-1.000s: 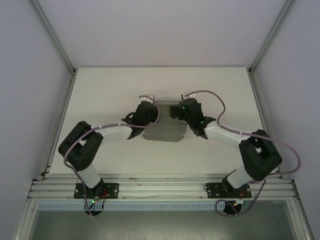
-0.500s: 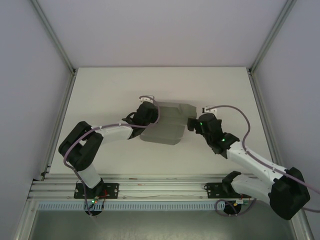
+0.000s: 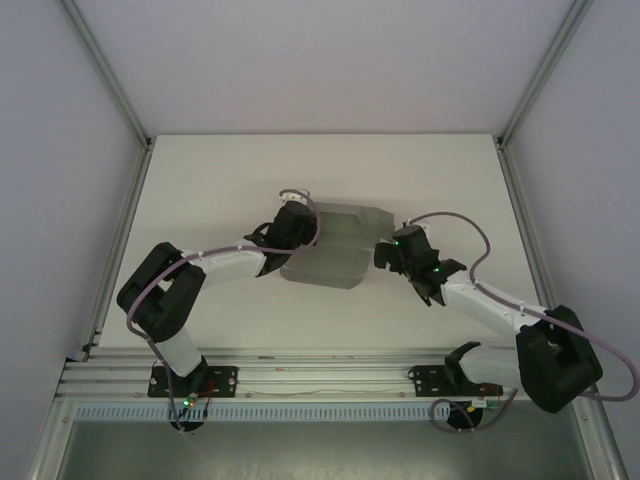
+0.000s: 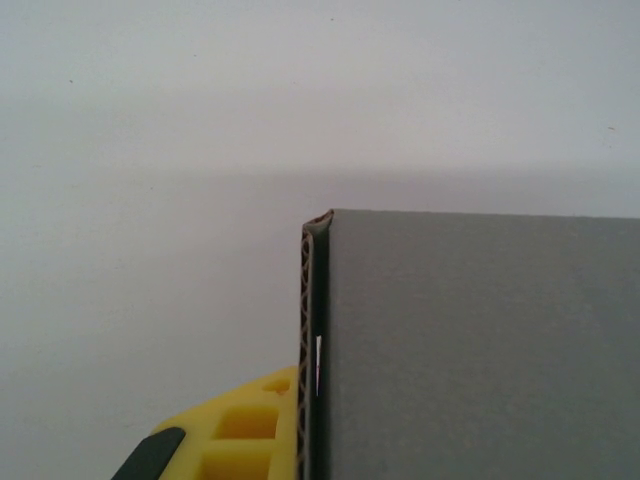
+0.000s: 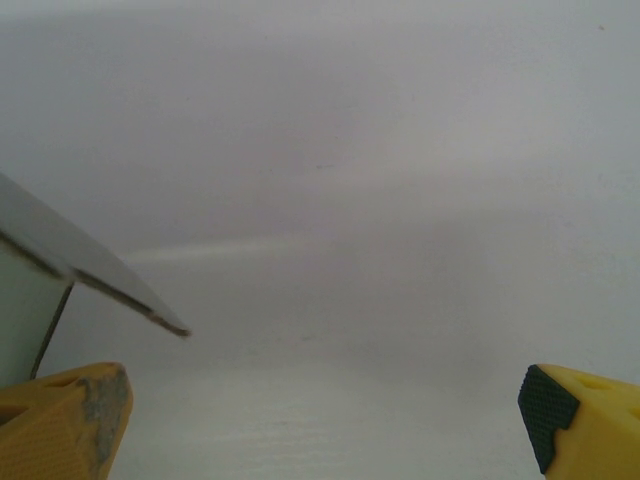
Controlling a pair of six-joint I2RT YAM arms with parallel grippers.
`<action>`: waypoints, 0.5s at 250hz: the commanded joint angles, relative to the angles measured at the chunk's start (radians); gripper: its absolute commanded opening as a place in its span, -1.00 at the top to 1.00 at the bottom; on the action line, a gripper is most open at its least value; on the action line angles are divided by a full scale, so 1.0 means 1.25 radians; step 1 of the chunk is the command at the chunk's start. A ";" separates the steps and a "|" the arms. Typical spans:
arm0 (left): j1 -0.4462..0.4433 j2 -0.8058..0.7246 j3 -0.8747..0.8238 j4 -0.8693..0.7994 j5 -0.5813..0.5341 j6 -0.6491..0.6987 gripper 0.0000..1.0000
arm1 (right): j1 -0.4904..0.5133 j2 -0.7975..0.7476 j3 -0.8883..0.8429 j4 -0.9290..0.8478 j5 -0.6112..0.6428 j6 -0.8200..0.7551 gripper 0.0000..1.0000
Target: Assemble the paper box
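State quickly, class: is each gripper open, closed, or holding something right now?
Left gripper: closed on the box edge.
Right gripper: open, holding nothing, beside the box.

We find no text, label, brand, number or sign that we can read — the paper box [image 3: 335, 255] shows us plain grey cardboard faces, and the white table [image 3: 200, 190] carries no legible marking.
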 commanded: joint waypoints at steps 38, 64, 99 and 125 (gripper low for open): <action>0.006 -0.010 0.017 0.011 0.045 -0.004 1.00 | 0.000 0.015 0.029 0.151 -0.051 -0.055 -0.99; 0.005 -0.005 0.020 0.016 0.067 -0.013 1.00 | 0.000 0.053 0.038 0.197 -0.115 -0.076 -0.99; 0.005 0.002 0.026 0.018 0.092 -0.024 1.00 | 0.009 0.126 0.062 0.261 -0.152 -0.086 -0.99; 0.005 0.002 0.028 0.017 0.100 -0.028 1.00 | 0.026 0.170 0.081 0.289 -0.096 -0.087 -0.99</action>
